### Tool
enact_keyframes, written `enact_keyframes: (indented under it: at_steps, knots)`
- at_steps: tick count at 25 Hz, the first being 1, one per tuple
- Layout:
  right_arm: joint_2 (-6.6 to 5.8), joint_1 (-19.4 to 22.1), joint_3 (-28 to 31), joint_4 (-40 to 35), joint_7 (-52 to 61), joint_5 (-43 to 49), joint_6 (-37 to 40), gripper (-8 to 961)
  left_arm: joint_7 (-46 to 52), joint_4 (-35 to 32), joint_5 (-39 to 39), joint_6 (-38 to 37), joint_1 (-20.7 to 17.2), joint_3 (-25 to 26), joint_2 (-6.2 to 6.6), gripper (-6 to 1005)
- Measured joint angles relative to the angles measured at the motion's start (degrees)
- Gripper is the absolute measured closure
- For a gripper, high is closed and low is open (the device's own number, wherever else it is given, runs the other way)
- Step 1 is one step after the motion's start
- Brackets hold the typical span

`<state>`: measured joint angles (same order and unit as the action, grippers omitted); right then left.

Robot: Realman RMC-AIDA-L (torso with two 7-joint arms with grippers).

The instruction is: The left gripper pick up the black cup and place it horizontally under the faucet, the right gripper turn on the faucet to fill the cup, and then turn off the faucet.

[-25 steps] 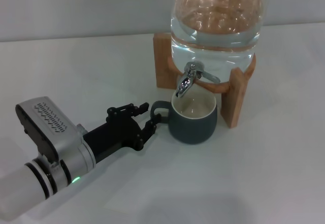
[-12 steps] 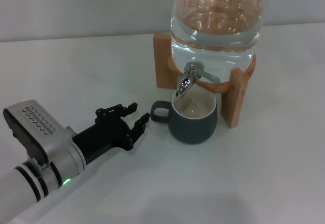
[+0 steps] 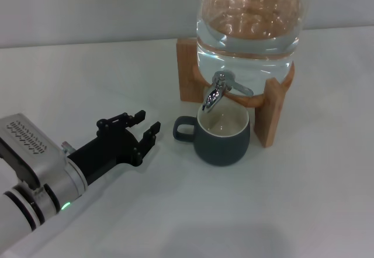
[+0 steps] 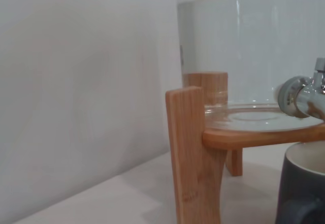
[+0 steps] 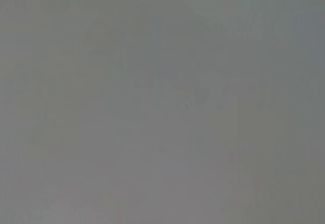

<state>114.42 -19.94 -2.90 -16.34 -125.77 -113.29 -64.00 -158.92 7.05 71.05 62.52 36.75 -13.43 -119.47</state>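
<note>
Nearest, the left pincer [image 3: 140, 134] lies low over the white bench [image 3: 280, 211], its black jointed fingers spread and empty, pointing at the loop handle of the black cup [image 3: 222, 138], just apart from it. The cup, squat matte charcoal with a cream inside, stands upright under the shiny chrome faucet [image 3: 217, 92]. Behind, the clear glass jar [image 3: 251, 30] rests in its wooden stand [image 3: 274, 109]. The right pincer is out of view, so the lever is likely a long reach for it.

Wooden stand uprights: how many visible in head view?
3. One upright behind the faucet on the robot's left, one at front right, one partly hidden behind it. More may be hidden behind the jar.
</note>
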Motion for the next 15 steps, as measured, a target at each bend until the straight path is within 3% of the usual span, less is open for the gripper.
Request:
enact_keyframes:
  at_steps: [4,8,15]
  knots:
    - [0.01,0.15,0.0,0.0,0.0,0.0,0.14,112,-0.04,-1.48,0.07,1.98,-0.24,0.75,-0.03,613]
    - [0.07,0.17,0.0,0.0,0.0,0.0,0.56,112,0.13,-3.35,0.54,7.56,-0.98,3.56,0.02,603]
    - [-0.22,0.27,-0.94,0.0,0.64,0.77,1.45,112,1.18,-6.2,5.1,17.6,-1.89,3.94,0.15,585]
